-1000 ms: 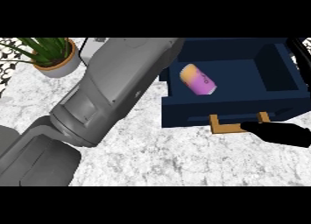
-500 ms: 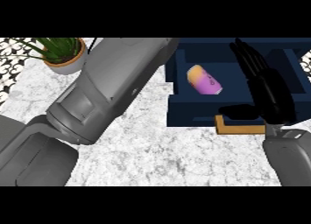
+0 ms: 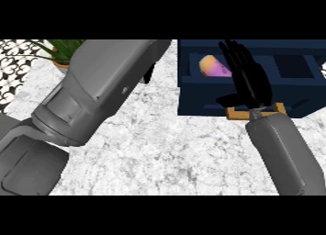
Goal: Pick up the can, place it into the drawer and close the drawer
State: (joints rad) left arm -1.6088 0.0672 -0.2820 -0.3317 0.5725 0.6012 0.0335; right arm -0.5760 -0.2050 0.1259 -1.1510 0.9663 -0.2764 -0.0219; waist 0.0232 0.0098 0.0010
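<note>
Can (image 3: 211,67) lies inside open drawer (image 3: 199,98); right hand (image 3: 246,78), fingers straight and holding nothing, pushes against the drawer's front.

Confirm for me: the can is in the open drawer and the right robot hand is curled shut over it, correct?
Not quite. The head view shows the can lying in the open drawer, but the right robot hand is open, fingers straight, against the drawer's front beside the can, not curled shut over it.
</note>
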